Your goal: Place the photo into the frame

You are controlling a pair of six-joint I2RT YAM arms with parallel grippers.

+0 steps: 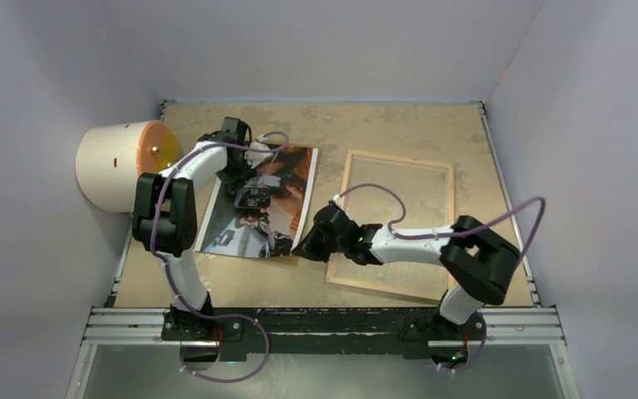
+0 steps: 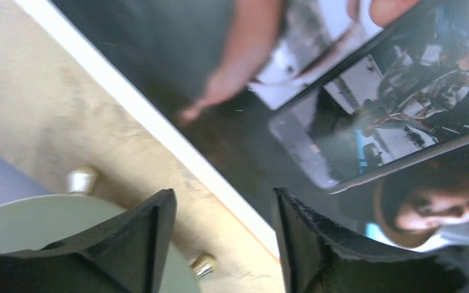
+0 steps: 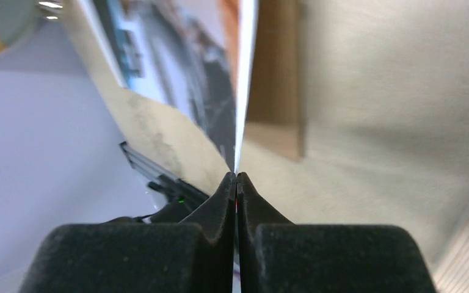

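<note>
On the table [image 1: 399,133], the frame [image 1: 399,158] is laid flat at the right, wood side up. The photo [image 1: 291,174] is laid picture side up just left of it, its near right corner pinched in the closed right gripper [image 3: 236,178]. The left gripper [image 2: 223,210] is held partly open over the photo's far left edge, nothing gripped

dark photo [image 1: 291,187] with orange and grey tones, light wood-brown frame [image 1: 399,158], mottled tan table [image 1: 382,125], cream cylinder [image 1: 116,166]
</note>
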